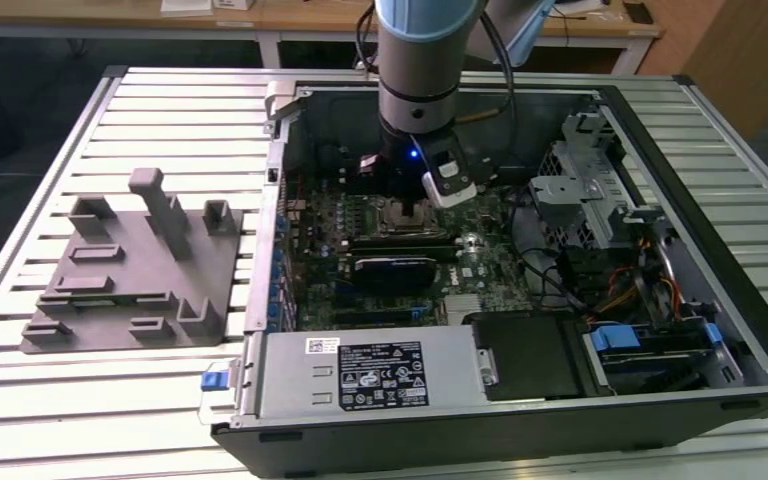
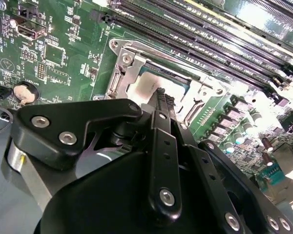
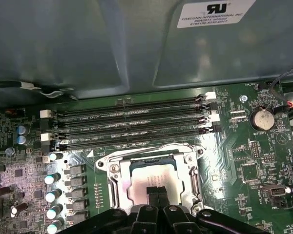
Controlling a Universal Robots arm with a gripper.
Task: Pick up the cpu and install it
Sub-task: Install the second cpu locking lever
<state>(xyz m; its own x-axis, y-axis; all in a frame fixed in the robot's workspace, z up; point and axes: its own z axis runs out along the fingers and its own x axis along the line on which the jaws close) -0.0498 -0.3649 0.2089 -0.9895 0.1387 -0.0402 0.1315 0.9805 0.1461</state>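
Note:
The cpu (image 3: 136, 187) is a pale silver square lying flat inside the open metal socket frame (image 3: 112, 168) on the green motherboard (image 1: 498, 270); the second wrist view shows the cpu (image 2: 147, 88) too. My gripper (image 3: 157, 196) hangs straight over it, its two black fingers pressed together side by side with no gap. Their tips sit at or just above the chip's top, and I cannot tell whether they touch it. In the second wrist view the gripper (image 2: 161, 96) points down onto the chip. In the exterior view the gripper (image 1: 402, 200) is low inside the open computer case.
Memory slots (image 3: 132, 122) run just beyond the socket, and capacitors (image 3: 51, 195) stand beside it. A black glossy module (image 1: 391, 268) lies near the socket. The case walls (image 1: 277, 200), drive cage (image 1: 598, 190) and power supply (image 1: 357, 375) hem in the arm. A grey fixture (image 1: 131, 270) sits on the table at the exterior view's left.

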